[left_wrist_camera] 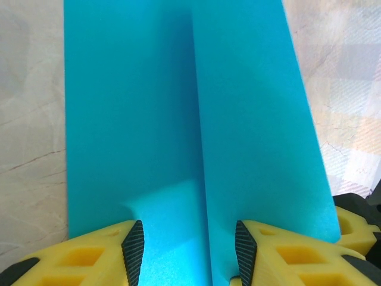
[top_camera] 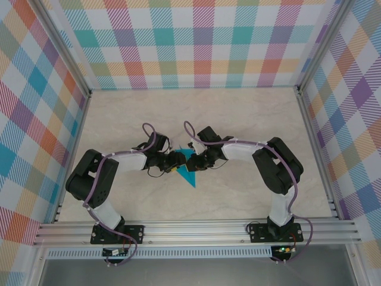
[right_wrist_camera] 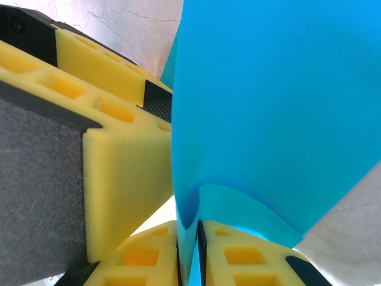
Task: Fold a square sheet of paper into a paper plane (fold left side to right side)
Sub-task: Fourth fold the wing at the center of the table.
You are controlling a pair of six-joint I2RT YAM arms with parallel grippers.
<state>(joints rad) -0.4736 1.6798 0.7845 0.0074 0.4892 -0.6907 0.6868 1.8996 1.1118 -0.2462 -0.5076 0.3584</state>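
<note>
Paper plane [top_camera: 190, 177] mid-bench [top_camera: 238, 119] between the arms: right end effector [right_wrist_camera: 189, 250] clamped on its lifted edge, probably to carry the flap over, while left end effector [left_wrist_camera: 189, 244] sits apart, straddling the centre crease as hold-down.

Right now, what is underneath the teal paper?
The marbled table shows on both sides of the teal paper, so it presumably runs beneath. The surface directly under the sheet is covered, as is the edge pinched in the right hand.
</note>
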